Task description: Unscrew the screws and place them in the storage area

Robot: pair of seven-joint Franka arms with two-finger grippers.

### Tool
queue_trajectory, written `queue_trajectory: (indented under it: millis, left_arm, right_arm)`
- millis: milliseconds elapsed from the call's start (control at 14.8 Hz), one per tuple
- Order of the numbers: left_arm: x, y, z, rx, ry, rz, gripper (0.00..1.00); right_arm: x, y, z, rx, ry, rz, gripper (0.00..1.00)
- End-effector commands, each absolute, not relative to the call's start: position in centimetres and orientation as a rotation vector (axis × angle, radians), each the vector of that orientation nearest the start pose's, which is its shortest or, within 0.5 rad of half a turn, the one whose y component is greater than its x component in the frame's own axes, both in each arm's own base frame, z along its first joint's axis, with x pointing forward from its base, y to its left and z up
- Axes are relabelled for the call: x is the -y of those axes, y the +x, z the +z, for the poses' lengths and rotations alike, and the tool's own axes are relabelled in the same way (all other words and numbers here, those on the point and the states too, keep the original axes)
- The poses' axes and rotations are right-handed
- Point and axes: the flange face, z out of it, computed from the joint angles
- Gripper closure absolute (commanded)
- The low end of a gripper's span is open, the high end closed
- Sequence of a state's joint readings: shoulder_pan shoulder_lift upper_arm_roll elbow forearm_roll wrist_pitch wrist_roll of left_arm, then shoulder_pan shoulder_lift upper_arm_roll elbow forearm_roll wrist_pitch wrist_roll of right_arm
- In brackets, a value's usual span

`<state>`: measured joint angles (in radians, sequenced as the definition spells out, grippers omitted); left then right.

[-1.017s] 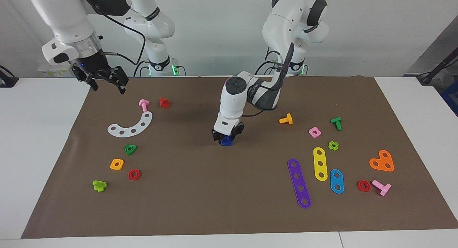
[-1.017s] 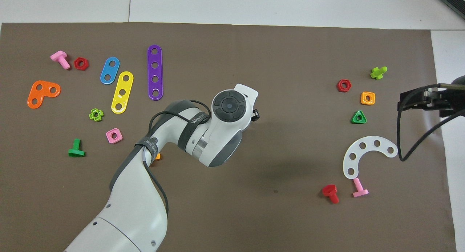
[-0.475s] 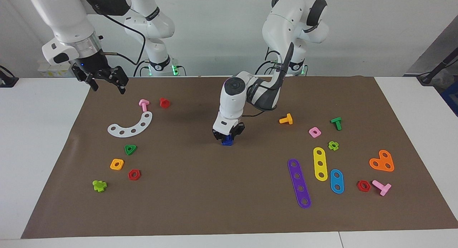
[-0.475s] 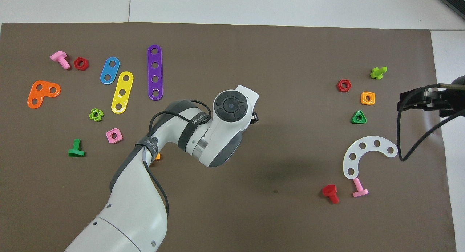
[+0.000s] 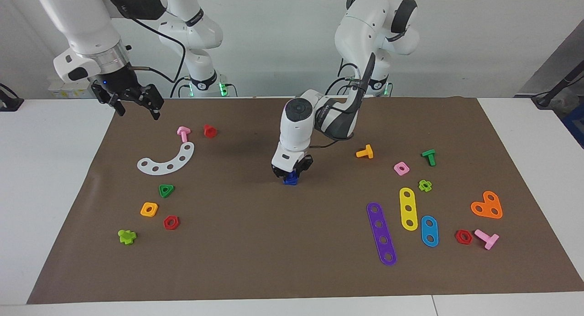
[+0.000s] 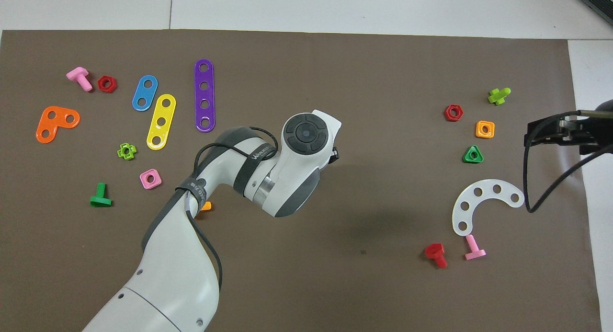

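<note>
My left gripper (image 5: 290,172) points straight down at the middle of the brown mat (image 5: 255,243) and is shut on a small royal-blue screw (image 5: 289,181), whose lower end rests on the mat. In the overhead view the left wrist (image 6: 305,135) hides the screw and the fingers. My right gripper (image 5: 137,107) hangs open and empty above the mat's edge at the right arm's end, about midway along it; it also shows in the overhead view (image 6: 531,136). Plain mat lies around the screw.
Toward the right arm's end lie a white curved strip (image 5: 166,160), a pink bolt (image 5: 183,133), a red bolt (image 5: 209,130) and several small nuts. Toward the left arm's end lie an orange bolt (image 5: 365,152), a purple strip (image 5: 381,233), yellow and blue strips, and an orange heart plate (image 5: 487,205).
The left wrist and forearm have turned and shifted slightly over the blue screw, which stays where it was. The right arm has not moved.
</note>
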<state>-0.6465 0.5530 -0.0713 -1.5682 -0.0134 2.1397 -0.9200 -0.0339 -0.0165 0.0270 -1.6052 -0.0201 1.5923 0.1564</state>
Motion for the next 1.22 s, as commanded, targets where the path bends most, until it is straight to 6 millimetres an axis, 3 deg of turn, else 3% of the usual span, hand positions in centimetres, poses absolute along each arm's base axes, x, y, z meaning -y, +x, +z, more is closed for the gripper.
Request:
queue_trajectory:
  millis: [0,136,339,407,542,678,949,1017,1153]
  left_arm:
    - [45.6,54.6,34.7,0.351,-3.149,0.054,0.84]
    - [45.5,55.1,36.4,0.375,-3.157,0.075,0.83]
    - [42.8,57.0,39.3,0.435,-3.151,0.075,0.83]
    - [41.0,57.7,41.4,0.435,-3.172,0.052,0.83]
    - [35.9,58.6,42.7,0.318,-3.195,0.088,0.82]
    - [31.3,59.0,41.9,0.15,-3.194,0.126,0.82]
    - [23.7,59.7,39.5,-0.147,-3.184,0.19,0.82]
    - [21.8,59.8,38.9,-0.207,-3.183,0.198,0.82]
    - [19.9,59.3,37.3,-0.311,-3.182,0.183,0.82]
  right_arm:
    - [1.0,54.4,62.0,-0.22,-3.163,-0.012,0.0]
    - [1.0,54.4,62.0,-0.22,-3.163,-0.012,0.0]
    - [1.0,54.3,62.0,-0.242,-3.158,-0.01,0.0]
    - [1.0,54.4,62.0,-0.22,-3.159,-0.012,0.0]
    - [0.4,54.4,62.0,-0.208,-3.159,-0.012,0.0]
    - [-0.6,54.8,62.1,-0.221,-3.14,-0.071,0.02]
    - [-8.8,53.7,59.2,-0.299,-3.114,-0.139,0.03]
    - [-10.0,53.2,57.9,-0.326,-3.104,-0.159,0.03]
    - [-14.0,52.4,56.0,-0.306,-3.103,-0.147,0.03]
